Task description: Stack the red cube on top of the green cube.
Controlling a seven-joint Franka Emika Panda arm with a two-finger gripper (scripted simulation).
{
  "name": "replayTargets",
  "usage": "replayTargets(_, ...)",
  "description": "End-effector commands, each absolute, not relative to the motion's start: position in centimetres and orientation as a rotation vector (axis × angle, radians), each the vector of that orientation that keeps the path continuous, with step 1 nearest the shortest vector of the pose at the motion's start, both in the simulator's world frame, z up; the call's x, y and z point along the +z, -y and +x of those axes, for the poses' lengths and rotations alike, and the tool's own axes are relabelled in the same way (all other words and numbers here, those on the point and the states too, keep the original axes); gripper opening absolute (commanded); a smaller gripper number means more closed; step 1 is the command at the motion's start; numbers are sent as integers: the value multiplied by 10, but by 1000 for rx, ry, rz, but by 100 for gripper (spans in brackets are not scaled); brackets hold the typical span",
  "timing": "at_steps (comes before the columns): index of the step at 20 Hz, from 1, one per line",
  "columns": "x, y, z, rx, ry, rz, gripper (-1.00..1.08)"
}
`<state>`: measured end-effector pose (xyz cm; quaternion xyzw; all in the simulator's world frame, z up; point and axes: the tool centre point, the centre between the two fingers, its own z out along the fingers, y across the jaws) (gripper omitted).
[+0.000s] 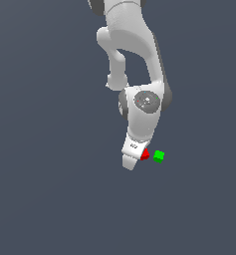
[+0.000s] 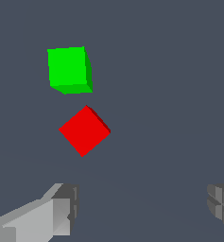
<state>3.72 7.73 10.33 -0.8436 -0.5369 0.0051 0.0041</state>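
1. Wrist view: jaws spread wide, nothing between them. One finger (image 2: 47,215) shows pale with a grey pad, the other (image 2: 222,205) only at the frame's edge. The gripper (image 2: 142,208) is released and holds nothing.
2. The red cube (image 2: 84,130) sits beyond the fingertips, not between them. It is off toward the pale finger's side and turned corner-on to the jaw line.
3. The green cube (image 2: 69,69) lies just past the red cube, close but apart, a thin strip of grey floor (image 2: 170,94) between them.
4. Exterior view: the gripper (image 1: 131,160) is low beside the red cube (image 1: 145,155), partly covering it. The green cube (image 1: 159,156) stands just on the far side of the red one from the hand. Whether the fingers touch the floor, I cannot tell.
5. Risk: closing on the red cube's diagonal. The pads would meet corners, so the cube may spin or squirt out.
6. Risk: descending off-centre. The pale finger could land on the red cube or shove it.
7. Risk: any shove drives the red cube into the green one, shifting the stacking target.
8. Judgement: centre and rotate the wrist over the red cube before closing.
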Motion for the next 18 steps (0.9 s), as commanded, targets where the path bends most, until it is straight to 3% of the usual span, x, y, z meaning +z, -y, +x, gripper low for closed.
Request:
replayTargets(1, 99, -85, 36, 14, 1798, -2567, 100)
replayTargets(18, 75, -125, 14, 1, 2400, -2025, 100)
